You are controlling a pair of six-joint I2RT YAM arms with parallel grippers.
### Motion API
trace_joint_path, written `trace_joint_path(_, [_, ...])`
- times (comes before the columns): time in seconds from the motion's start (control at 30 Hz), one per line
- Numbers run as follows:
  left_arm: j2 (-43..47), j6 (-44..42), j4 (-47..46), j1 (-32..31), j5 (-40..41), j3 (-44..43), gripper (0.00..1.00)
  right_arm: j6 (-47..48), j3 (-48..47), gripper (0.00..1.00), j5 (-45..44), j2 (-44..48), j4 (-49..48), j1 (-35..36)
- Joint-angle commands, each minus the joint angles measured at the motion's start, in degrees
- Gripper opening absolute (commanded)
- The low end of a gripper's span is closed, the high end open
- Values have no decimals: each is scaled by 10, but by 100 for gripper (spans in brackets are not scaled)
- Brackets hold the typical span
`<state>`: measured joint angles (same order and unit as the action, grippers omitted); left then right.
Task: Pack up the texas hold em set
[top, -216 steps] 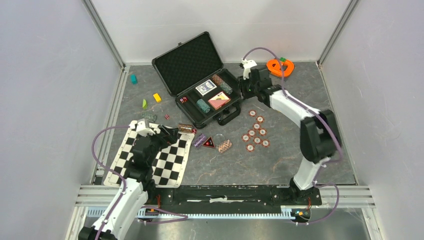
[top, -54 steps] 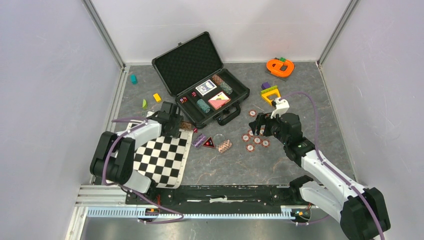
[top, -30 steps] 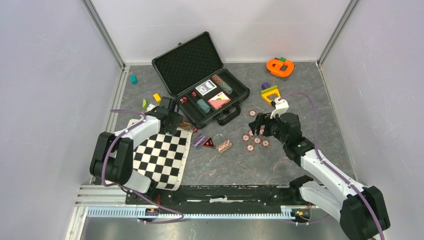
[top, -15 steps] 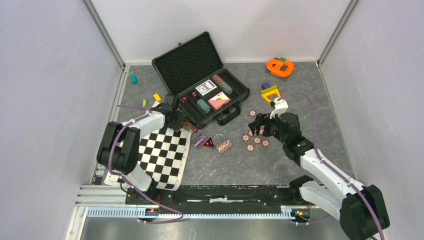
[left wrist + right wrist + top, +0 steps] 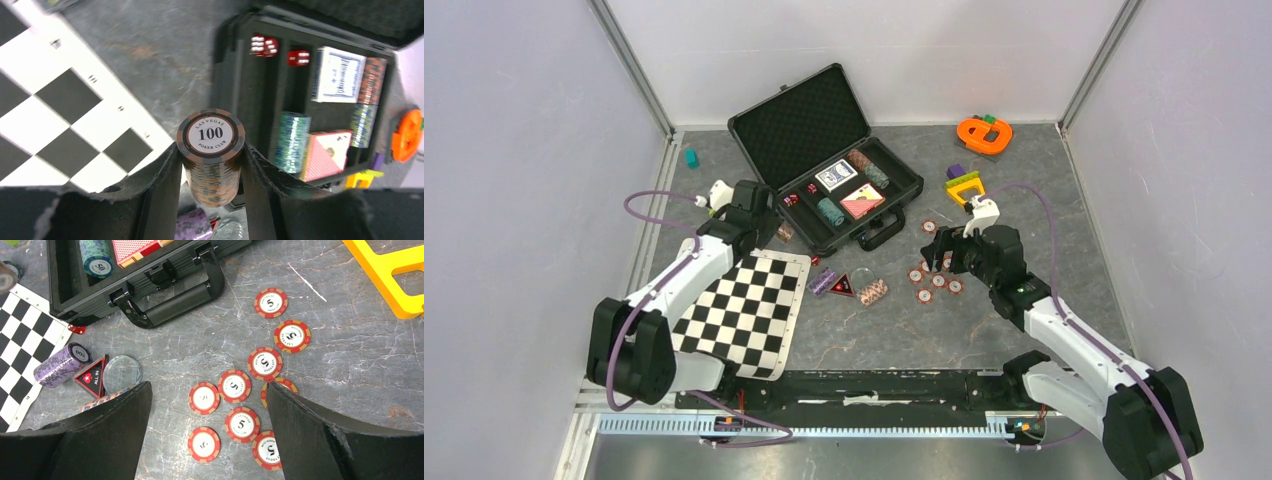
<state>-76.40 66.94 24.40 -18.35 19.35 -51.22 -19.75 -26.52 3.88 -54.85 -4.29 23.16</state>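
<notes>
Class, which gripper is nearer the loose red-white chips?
Right. The right gripper hovers open directly over the chips; the left gripper holds a brown chip stack beside the briefcase.

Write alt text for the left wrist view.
The left pincer grips a brown chip stack marked 100. Checkered mat at left; at right the open case holds cards, chip stacks and red dice.

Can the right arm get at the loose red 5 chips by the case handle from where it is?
Probably yes. The right gripper hangs open directly above the red 5 chips, which lie flat and uncovered, with nothing between them and the fingers.
</notes>
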Motion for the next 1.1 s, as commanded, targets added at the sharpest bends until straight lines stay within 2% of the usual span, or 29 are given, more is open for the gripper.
trace_joint_path(0.0, [15, -105, -180, 0, -45, -1, 6, -4, -8, 89, -1, -8, -26, 2])
trace_joint_path(0.1, [-19, -145, -199, 0, -80, -55, 2, -4, -11, 89, -2, -14, -26, 2])
trace_joint_path(0.27, [-85, -219, -237, 0, -54, -119, 2, -1, -14, 89, -8, -16, -22, 2])
trace_joint_path(0.4, [-146, -246, -270, 0, -68, -157, 2, 1, -17, 89, -15, -18, -21, 2])
trace_joint_path(0.7, [-265, -224, -259, 0, -88, -226, 2, 4, -22, 89, -18, -24, -16, 2])
trace_joint_path(0.87, [-312, -199, -191, -3, -169, -271, 2, 9, -23, 89, -9, -25, -15, 2])
trace_joint_path(1.0, [-323, -171, -196, -5, -240, -260, 2, 9, -23, 89, -12, -25, -14, 2])
trace_joint_path(1.07, [-328, -169, -184, -6, -246, -260, 2, 9, -23, 89, -13, -24, -14, 2])
